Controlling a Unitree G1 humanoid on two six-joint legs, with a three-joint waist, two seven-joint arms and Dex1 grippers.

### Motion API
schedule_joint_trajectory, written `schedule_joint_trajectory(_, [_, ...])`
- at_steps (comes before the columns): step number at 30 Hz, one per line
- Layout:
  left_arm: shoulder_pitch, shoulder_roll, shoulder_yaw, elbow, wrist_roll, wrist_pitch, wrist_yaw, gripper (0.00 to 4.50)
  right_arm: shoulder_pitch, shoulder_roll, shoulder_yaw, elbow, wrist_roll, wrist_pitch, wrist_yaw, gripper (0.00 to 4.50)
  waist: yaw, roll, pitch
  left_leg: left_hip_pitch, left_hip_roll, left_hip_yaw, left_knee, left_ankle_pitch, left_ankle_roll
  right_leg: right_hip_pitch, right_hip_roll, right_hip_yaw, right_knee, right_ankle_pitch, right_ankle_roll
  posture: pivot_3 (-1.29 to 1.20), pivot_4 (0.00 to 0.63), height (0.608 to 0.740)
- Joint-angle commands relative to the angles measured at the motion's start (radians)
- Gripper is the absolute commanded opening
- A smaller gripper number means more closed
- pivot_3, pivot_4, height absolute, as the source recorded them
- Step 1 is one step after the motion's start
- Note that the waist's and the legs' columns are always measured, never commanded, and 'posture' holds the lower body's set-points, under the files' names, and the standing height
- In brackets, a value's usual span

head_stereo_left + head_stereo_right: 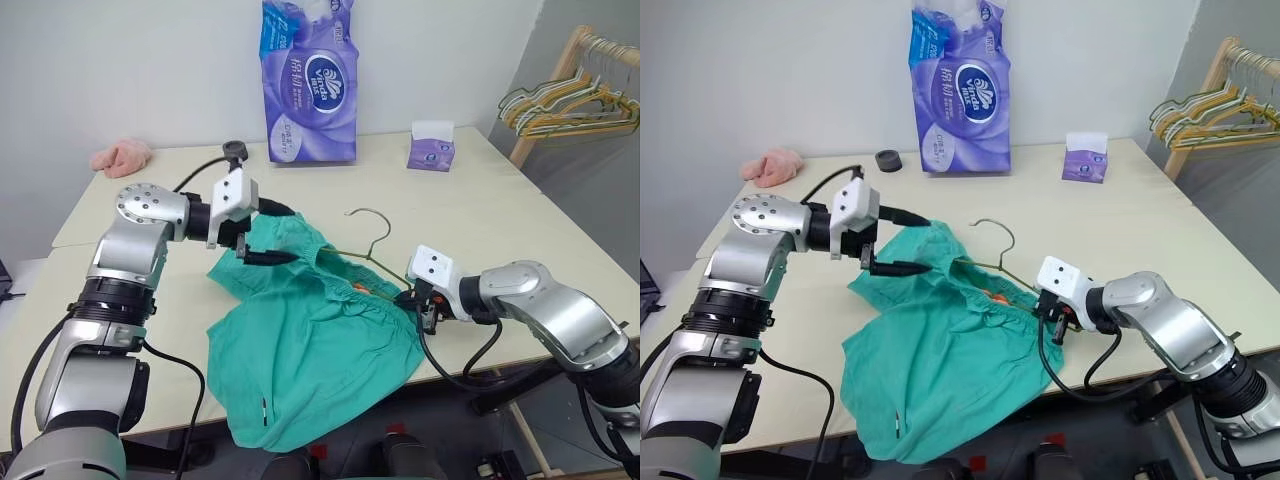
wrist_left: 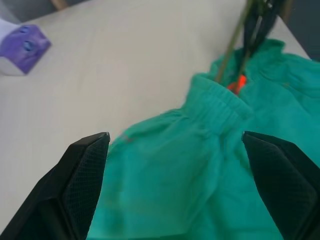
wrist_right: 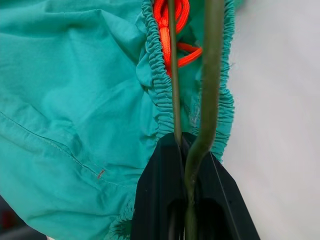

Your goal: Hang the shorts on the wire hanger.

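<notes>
**Hanger pinched at the waistband, left fingers spread above the cloth**

Nearest, the shorts (image 1: 305,350) are being seen spilling over the front edge of the table (image 1: 470,200), most of the teal fabric lying crumpled on the top. At their gathered waistband, the wire hanger (image 1: 372,245) is being pinched by the right gripper (image 1: 418,300), whose fingers are pressed together on the thin wire; in the right wrist view the wire is being clamped between the black pads, with the elastic band and an orange cord just beyond them. The hanger's lower part is being covered by the shorts, while its hook is left standing clear behind the cloth.

Further back, the left gripper (image 1: 268,235) is being held with its fingers (image 2: 82,175) spread wide, one on either side of the shorts' upper edge, nothing being gripped.

At the rear, a purple tissue pack (image 1: 310,80), a small tissue box (image 1: 431,146) and a pink cloth (image 1: 122,157) are being left near the wall. Contents of the packs cannot be told.
</notes>
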Motion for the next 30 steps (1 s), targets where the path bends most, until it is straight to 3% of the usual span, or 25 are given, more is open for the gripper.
schedule_joint_trajectory(1, [-0.02,0.004,-0.038,0.016,0.032,-0.073,-0.063,4.49,-0.015,-0.012,0.002,-0.058,-0.031,-0.042,0.018,0.0,0.0,0.0,0.0,0.0,0.0,0.0,0.0,0.0,0.0,0.0,0.0,0.0,0.0,0.0,0.0,-0.11,0.04,0.74])
schedule_joint_trajectory(11, [0.001,-0.055,-0.094,0.061,0.072,-0.116,-0.104,4.49,-0.042,-0.004,0.008,-0.128,-0.059,-0.049,0.042,0.0,-0.01,0.0,0.0,0.0,0.0,0.0,0.002,0.0,0.001,0.0,0.0,0.0,0.001,0.0,0.0,-0.13,0.043,0.74])
schedule_joint_trajectory(14, [0.005,-0.065,-0.092,0.06,0.067,-0.099,-0.112,3.91,-0.046,-0.001,0.005,-0.136,-0.066,-0.05,0.051,0.0,-0.016,0.0,0.0,0.0,0.0,0.0,0.002,0.0,0.001,0.0,0.0,0.0,0.001,0.0,0.0,-0.13,0.043,0.74])
schedule_joint_trajectory(27, [0.035,-0.08,-0.088,0.047,0.068,-0.083,-0.101,0.06,-0.043,0.006,0.017,-0.165,-0.094,-0.122,0.107,0.0,-0.021,0.0,0.0,0.0,0.0,0.0,0.003,0.0,0.001,0.0,0.0,0.0,0.001,0.0,0.0,-0.13,0.039,0.74])
schedule_joint_trajectory(30, [0.037,-0.081,-0.087,0.046,0.07,-0.083,-0.1,0.02,-0.037,-0.009,0.023,-0.159,-0.125,-0.173,0.125,0.0,-0.021,0.0,0.0,-0.001,0.0,0.0,0.004,0.0,0.001,0.0,0.0,0.0,0.001,0.0,0.0,-0.13,0.039,0.74])
